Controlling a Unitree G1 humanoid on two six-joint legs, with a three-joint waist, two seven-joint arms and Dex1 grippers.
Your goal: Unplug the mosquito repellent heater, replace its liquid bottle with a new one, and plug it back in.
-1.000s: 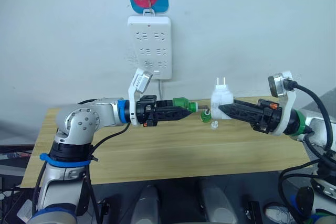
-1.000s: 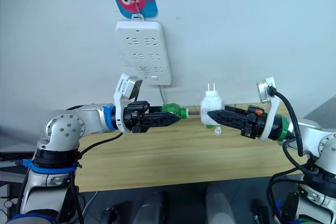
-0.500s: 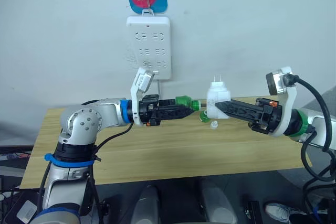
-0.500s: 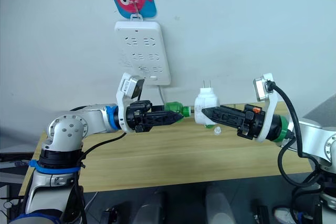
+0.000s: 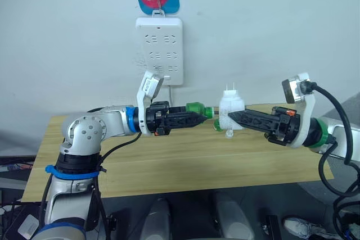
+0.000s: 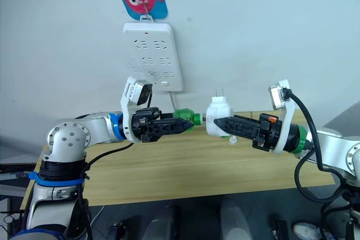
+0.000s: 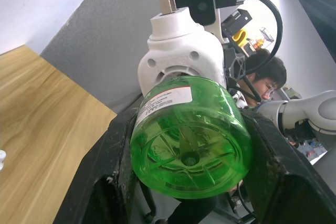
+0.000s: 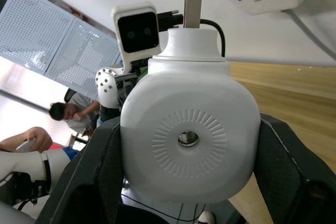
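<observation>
Standing by a white wall, the wooden counter [image 5: 185,161] sits under the left gripper [image 5: 203,117] squeezing a green bottle [image 5: 195,108] and the right gripper [image 5: 230,117] squeezing the round white heater [image 5: 229,105].

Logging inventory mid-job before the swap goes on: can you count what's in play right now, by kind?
Green liquid bottle, in left hand: 1
White mosquito repellent heater, in right hand: 1
White power strip on wall: 1
Small white cap on table: 1
Green liquid bottle on table: 1
Total: 5
</observation>
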